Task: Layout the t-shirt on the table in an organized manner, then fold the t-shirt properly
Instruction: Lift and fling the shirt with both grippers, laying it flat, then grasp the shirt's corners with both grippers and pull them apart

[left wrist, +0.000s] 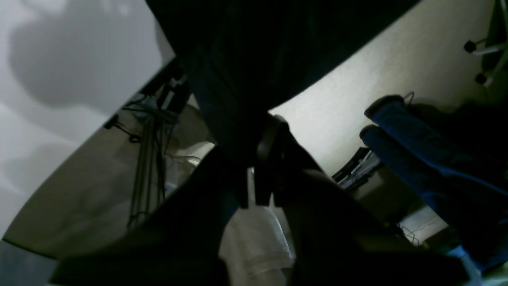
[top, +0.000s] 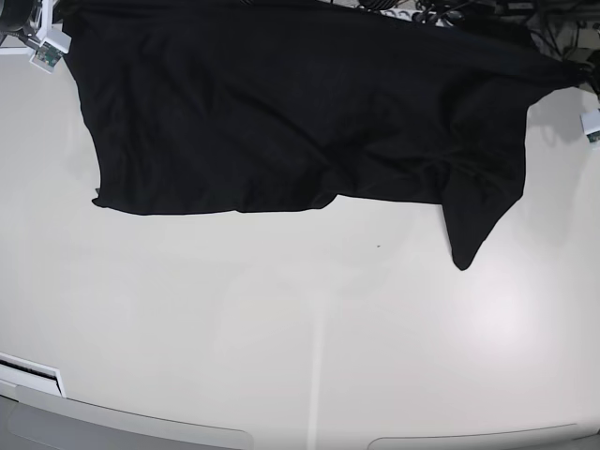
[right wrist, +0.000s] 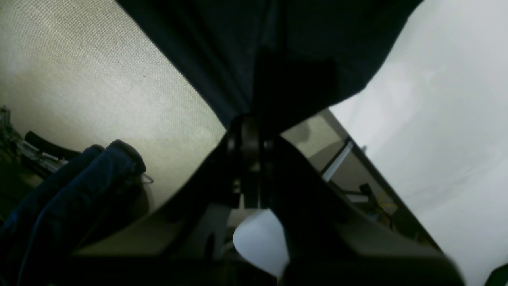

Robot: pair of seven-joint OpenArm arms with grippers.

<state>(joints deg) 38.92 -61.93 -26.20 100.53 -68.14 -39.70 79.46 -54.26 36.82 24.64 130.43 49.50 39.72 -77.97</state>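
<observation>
T-shirt (top: 281, 112) hangs spread along the desk's (top: 281, 328) far edge, left pincer (left wrist: 254, 159) and right pincer (right wrist: 248, 159) each clamped on it, likely to flatten it

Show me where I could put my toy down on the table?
The wide bare table between the t-shirt hem and the near curved edge is free. The far side is crowded: the shirt hangs there, spread across.

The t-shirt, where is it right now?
In the base view the t-shirt hangs spread across the far half of the table, pinched at its top by the left gripper and right gripper.
</observation>
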